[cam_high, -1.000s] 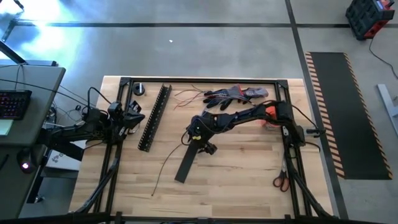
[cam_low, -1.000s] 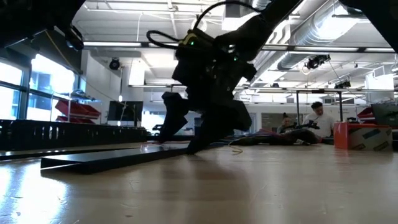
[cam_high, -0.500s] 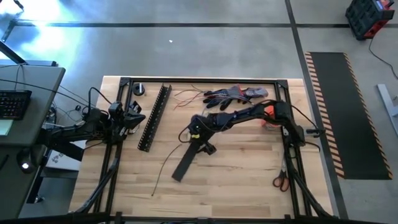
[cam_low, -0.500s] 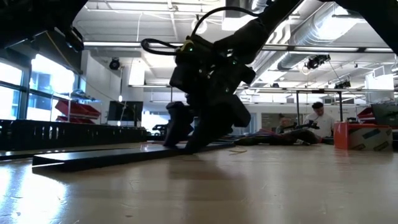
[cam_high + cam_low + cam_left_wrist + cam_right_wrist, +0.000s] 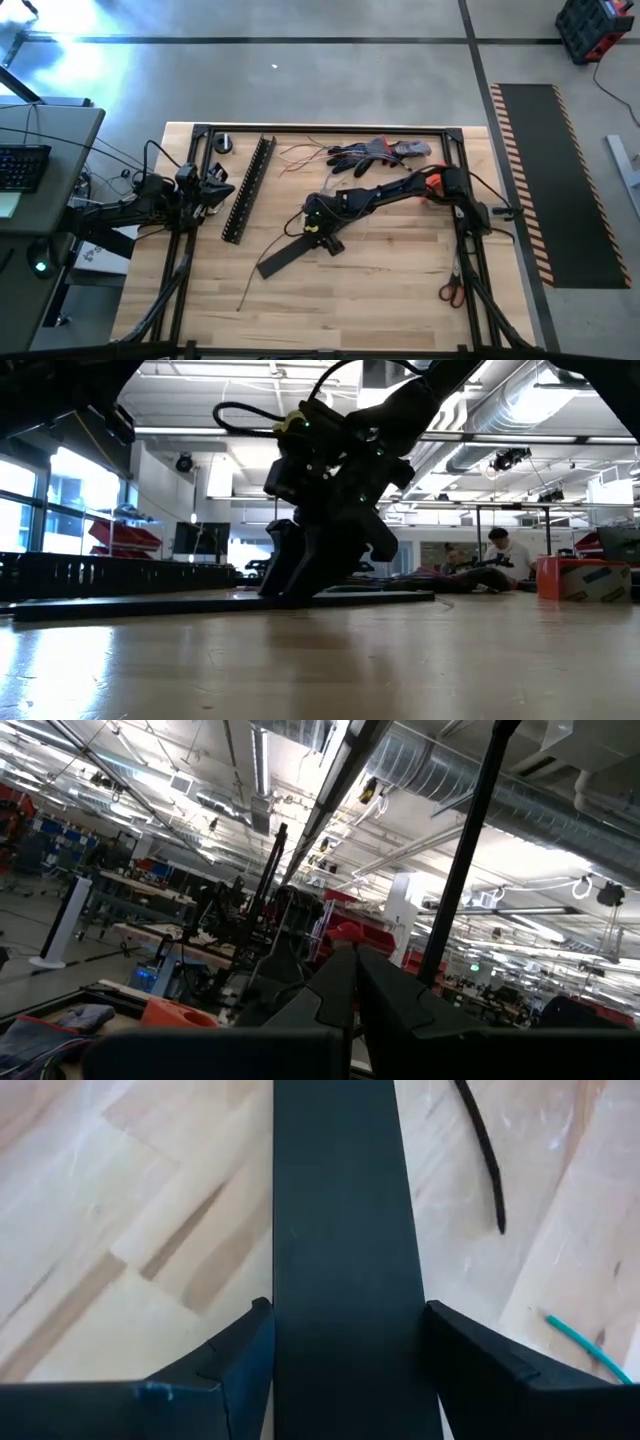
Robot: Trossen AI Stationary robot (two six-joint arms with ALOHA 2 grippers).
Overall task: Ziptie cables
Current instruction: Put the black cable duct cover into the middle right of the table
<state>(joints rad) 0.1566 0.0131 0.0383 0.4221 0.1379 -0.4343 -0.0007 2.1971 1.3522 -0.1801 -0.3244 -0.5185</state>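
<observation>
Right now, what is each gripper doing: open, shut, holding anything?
Left gripper: shut, empty, parked at the table's left edge.
Right gripper: shut on the flat black strip, mid-table.

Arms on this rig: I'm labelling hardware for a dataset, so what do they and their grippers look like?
Both arms are dark, jointed and boxy. The right arm has a looping black cable and small green lights by the wrist. The right gripper has two flat matte-black fingers. The left gripper has dark angular fingers tapering to points. No other markings are legible.
</observation>
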